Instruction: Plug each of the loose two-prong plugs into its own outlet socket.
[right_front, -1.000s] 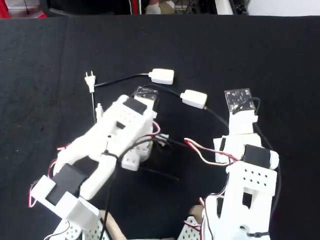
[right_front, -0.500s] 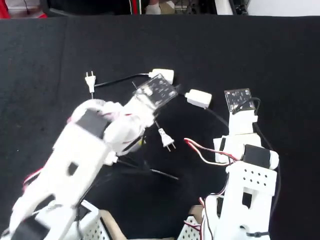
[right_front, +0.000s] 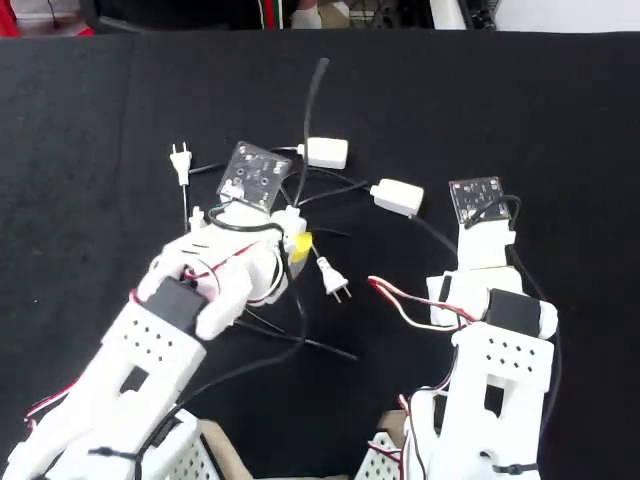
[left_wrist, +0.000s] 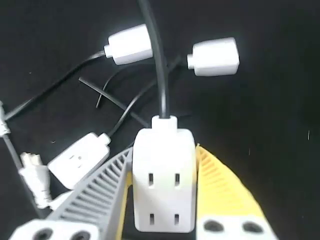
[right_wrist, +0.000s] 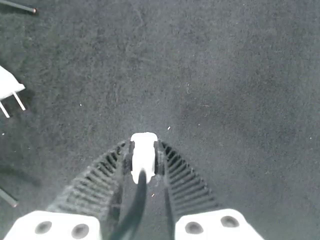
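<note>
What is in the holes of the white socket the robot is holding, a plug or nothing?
Empty. The white plastic outlet socket, clamped in the left hand, shows both pairs of slots dark and bare.

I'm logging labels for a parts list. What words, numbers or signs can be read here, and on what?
No text can be read anywhere.
Outlet socket: plain white face, slots only.
Circuit board by the cords: any marks too small to read.
Second circuit board: likewise too small.
Loose plug: no marking visible.
</note>
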